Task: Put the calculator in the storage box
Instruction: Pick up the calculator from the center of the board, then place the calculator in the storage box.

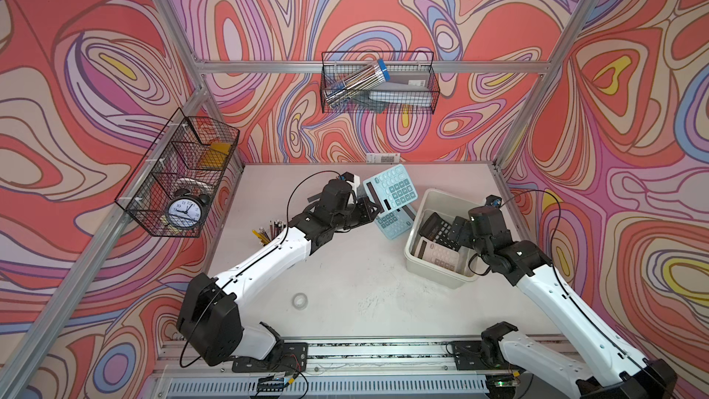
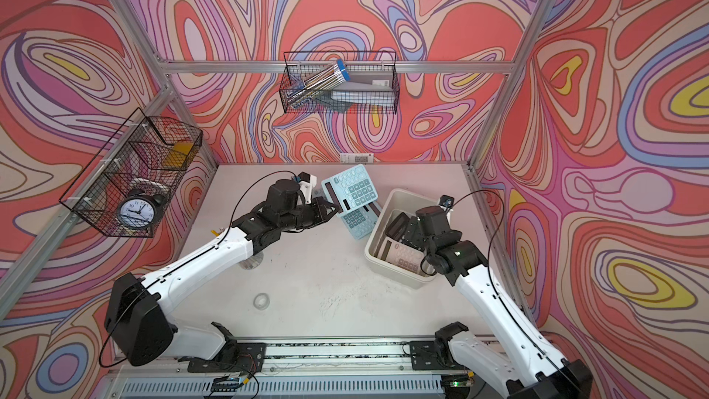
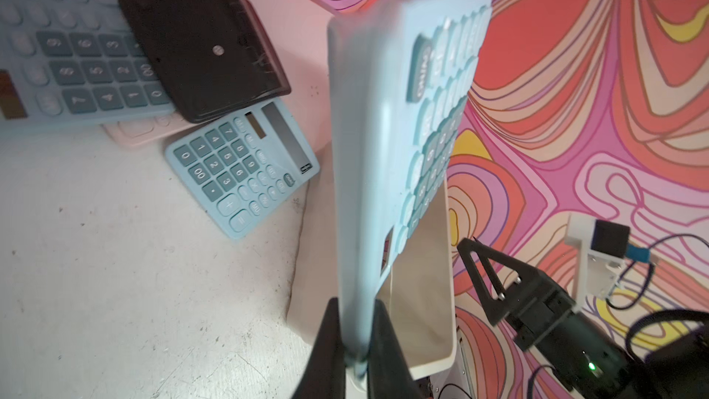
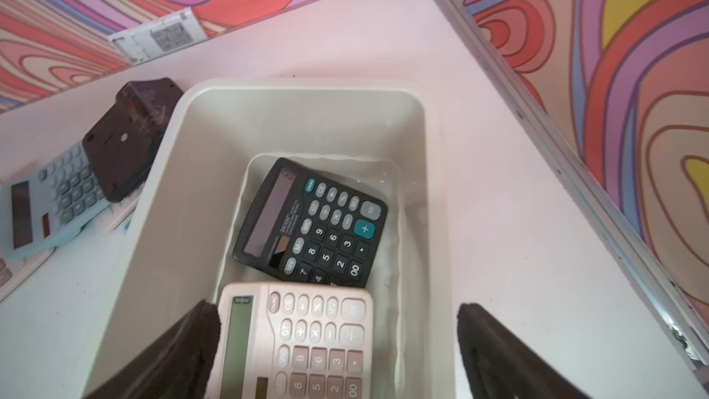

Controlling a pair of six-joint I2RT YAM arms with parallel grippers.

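Aluminium rail (image 1: 383, 351), scuffed white tabletop (image 1: 345, 262), swirl-patterned walls (image 1: 383, 13); left gripper (image 3: 355, 324) pinches blue calculator (image 3: 368, 147) by edge; right gripper (image 4: 337, 310), jaws spread, above storage box (image 4: 307, 86).

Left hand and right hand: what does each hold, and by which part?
The left hand holds the light blue calculator by its edge near the display. The right hand is open and empty.

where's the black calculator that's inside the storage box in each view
top view: black calculator in the storage box, just beyond the pink calculator.
top view: same spot, in the box.
left wrist: not in it; the face-down black calculator there lies outside the box.
right wrist: mid-picture, face up.
shared landmark: the storage box.
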